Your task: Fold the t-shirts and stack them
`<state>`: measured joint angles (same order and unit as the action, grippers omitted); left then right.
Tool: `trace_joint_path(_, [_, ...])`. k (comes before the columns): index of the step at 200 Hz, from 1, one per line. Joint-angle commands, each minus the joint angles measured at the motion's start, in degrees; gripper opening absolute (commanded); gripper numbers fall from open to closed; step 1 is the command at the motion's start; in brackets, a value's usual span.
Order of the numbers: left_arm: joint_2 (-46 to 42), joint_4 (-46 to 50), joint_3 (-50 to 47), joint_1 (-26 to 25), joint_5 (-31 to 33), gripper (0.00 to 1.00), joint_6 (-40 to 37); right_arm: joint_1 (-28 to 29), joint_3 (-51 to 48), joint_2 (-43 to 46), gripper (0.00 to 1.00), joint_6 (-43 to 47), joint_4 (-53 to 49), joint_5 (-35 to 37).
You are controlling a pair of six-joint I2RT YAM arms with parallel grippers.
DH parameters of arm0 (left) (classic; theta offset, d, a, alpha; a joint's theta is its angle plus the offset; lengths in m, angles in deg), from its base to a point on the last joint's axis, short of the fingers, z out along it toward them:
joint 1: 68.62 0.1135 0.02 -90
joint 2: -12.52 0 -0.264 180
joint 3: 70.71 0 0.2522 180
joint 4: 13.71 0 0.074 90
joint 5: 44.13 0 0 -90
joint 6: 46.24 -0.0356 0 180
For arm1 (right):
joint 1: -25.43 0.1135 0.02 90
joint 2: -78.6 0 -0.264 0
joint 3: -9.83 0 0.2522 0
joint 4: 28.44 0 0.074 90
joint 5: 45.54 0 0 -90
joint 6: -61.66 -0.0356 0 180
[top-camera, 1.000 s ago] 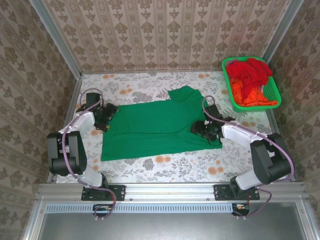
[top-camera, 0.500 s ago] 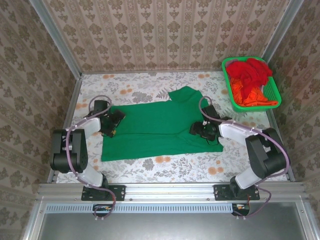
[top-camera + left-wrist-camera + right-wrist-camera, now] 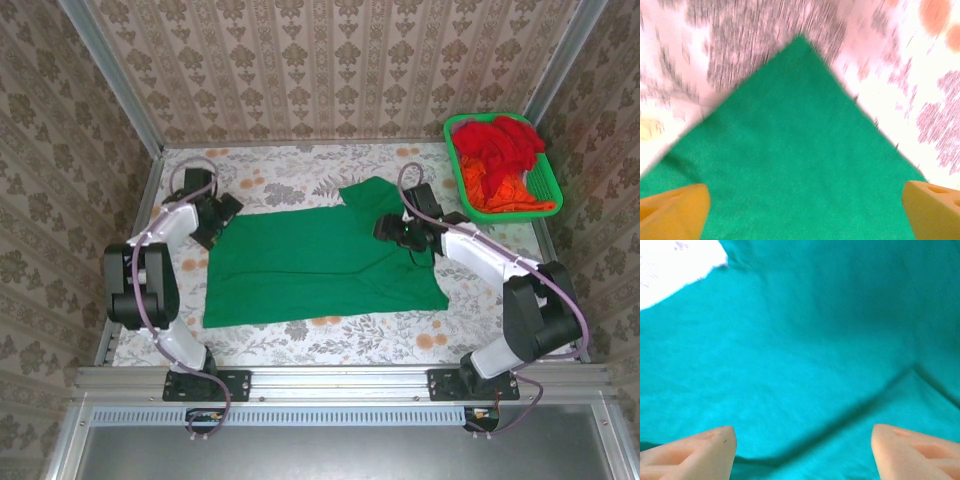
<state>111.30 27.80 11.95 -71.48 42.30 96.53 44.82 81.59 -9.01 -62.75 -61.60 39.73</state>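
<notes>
Two shifts since a second ago: left end effector [image 3: 222, 212] now hovering wide open at green t-shirt's [image 3: 310, 262] far-left corner | right end effector [image 3: 386, 230] gaping, nearing far-right sleeve | shirt lying flat mid-counter [image 3: 300, 165] | right wrist view revealing a crease [image 3: 865, 405]

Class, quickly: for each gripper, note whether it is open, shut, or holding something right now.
Left gripper: open, over a corner of the green t-shirt, holding nothing.
Right gripper: open over the green t-shirt, holding nothing.
</notes>
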Motion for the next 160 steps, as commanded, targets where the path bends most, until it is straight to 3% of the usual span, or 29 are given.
trace_joint_path(1, [5.29,8.67,7.33,1.64,4.81,0.95,-3.57,0.30,2.92,-3.55,0.72,0.37,0.95,-0.66])
trace_joint_path(21, [10.55,13.05,14.75,2.48,4.95,0.86,-4.51,0.39,4.47,-5.44,0.72,-0.96,2.64,-2.15])
trace_joint_path(46, [16.11,16.77,21.69,2.57,5.02,0.67,-5.16,0.48,5.20,-6.77,0.72,-1.96,3.86,-2.76])
trace_joint_path(66, [21.01,19.15,26.12,2.54,5.11,0.58,-5.81,0.54,5.13,-7.56,0.72,-2.37,4.38,-3.16])
trace_joint_path(139, [30.21,21.38,32.43,2.26,3.58,0.44,-5.75,0.64,2.87,-7.84,0.72,-3.64,5.51,-3.52])
trace_joint_path(160, [30.62,21.39,32.36,1.90,3.57,0.35,-5.82,0.71,2.66,-7.75,0.72,-3.66,5.54,-3.28])
